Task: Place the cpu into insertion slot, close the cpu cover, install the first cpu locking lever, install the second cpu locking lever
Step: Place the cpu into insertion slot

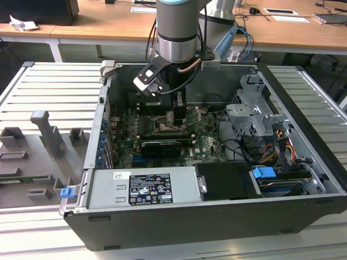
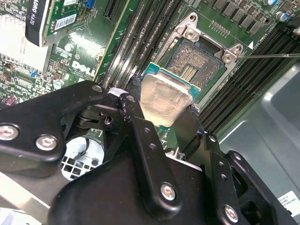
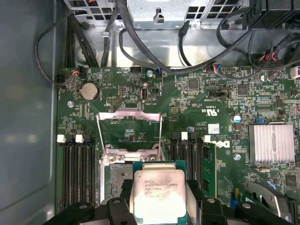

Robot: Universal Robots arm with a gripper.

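The end effector (image 2: 164,107) is clenched on the cpu (image 2: 165,99). Its two black fingers (image 2: 140,126) press on opposite edges of the chip, and the silver face is turned up. The slot (image 2: 200,60) lies just ahead of the fingertips. In the second wrist view the cpu covers the near corner of the slot, while the dark pin field and the far rim are bare. From this I judge that the chip is held above the slot, a little short of its middle, and is not yet seated. The chip is slightly oblong; its edges seem nearly parallel to the slot's rim. In the first wrist view the cover (image 3: 130,114) stands open beyond the slot, on the side toward the case's wall where the cables run, so it does not block the way down. Memory slots (image 3: 77,173) run on both sides. In the exterior view the end effector hangs over the middle of the board (image 1: 206,142), nearer to the far wall of the case (image 1: 179,230). The case lies open near the middle of a ribbed metal surface (image 1: 54,92), and wooden desks (image 1: 108,24) stand behind its far edge.
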